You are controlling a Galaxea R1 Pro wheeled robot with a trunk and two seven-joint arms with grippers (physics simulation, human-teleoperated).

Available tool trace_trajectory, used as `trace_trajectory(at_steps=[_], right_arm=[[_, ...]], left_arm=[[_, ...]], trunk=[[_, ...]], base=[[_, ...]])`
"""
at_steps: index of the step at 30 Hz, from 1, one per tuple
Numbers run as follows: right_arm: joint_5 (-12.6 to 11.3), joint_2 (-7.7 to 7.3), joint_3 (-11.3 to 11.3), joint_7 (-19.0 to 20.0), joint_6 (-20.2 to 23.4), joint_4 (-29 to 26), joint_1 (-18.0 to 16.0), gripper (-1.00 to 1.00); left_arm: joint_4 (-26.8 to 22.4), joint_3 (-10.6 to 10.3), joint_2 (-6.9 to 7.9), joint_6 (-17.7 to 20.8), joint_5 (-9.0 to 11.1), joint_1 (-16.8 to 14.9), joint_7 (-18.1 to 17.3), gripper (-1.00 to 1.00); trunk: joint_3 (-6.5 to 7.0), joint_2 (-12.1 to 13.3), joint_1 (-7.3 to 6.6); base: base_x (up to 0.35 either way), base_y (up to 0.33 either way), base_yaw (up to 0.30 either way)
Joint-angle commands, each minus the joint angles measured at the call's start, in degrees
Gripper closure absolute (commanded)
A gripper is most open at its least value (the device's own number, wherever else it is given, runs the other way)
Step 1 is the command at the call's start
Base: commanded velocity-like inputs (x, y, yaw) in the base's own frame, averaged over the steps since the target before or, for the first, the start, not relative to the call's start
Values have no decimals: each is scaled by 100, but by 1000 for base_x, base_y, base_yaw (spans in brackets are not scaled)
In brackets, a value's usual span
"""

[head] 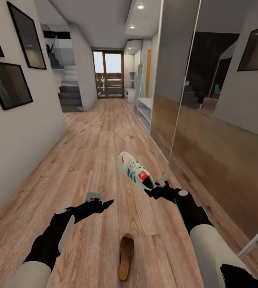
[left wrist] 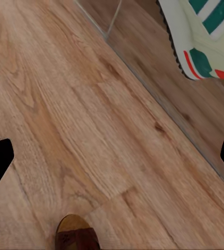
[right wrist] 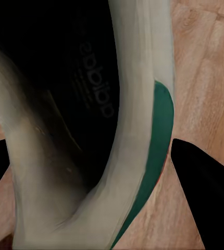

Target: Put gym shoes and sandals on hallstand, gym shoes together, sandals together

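One brown sandal (head: 126, 256) on the corridor floor (head: 93, 160) between your arms, your right pincer (head: 157, 187) gripping a gym shoe (head: 135, 170) aloft by its heel, your left pincer (head: 99, 200) spread and empty, hallstand (head: 145, 112) well ahead.

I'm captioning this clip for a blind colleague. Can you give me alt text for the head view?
The right gripper holds a white gym shoe with green stripes by its heel, lifted above the wooden corridor floor. The left gripper hangs empty, and a brown sandal lies on the floor between the arms. A mirrored wardrobe lines the right side.
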Motion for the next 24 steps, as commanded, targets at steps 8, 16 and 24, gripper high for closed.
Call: trace_trajectory(at_steps=[8,16,24], right_arm=[[14,23,-251,25,22,-379,-3,100],[11,51,-1679,-10,22,-578,-3,100],[11,48,-1954,-7,21,-590,-3,100]], left_arm=[[-1,10,-2,54,52,-2,-7,-100],[-1,10,-2,54,52,-3,-6,-100],[-1,7,-2,51,52,-2,-6,-100]], trunk=[[-6,-2,1],[-6,-2,1],[-6,-2,1]], base=[[241,-195,5],[149,-104,0],[13,-8,0]])
